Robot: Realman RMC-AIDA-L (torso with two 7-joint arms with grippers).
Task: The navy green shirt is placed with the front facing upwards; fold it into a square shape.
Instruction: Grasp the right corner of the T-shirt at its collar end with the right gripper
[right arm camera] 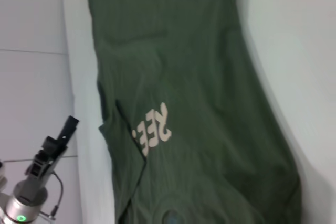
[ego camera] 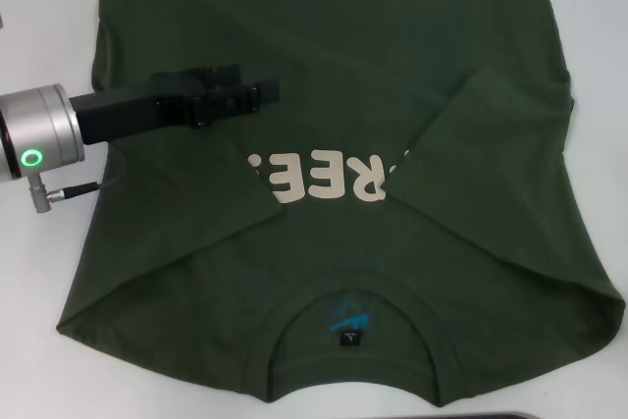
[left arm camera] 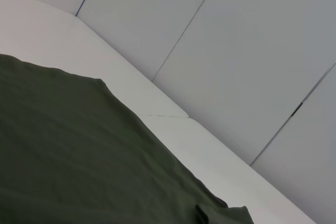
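Dark olive cotton filled nearly the whole head view: the navy green shirt (ego camera: 324, 242) lay flat on the white table (ego camera: 39, 7), collar toward the lower edge of the frame. Both sleeves were folded inward over the chest, so only part of the cream lettering (ego camera: 329, 176) showed between them. A small blue print (ego camera: 349, 318) and a black tag (ego camera: 351, 338) sat inside the round collar. The left gripper (ego camera: 267, 93) reached in from the left edge of the frame, level above the shirt's left side, holding nothing, its black fingers spread wide apart. The right gripper was out of sight.
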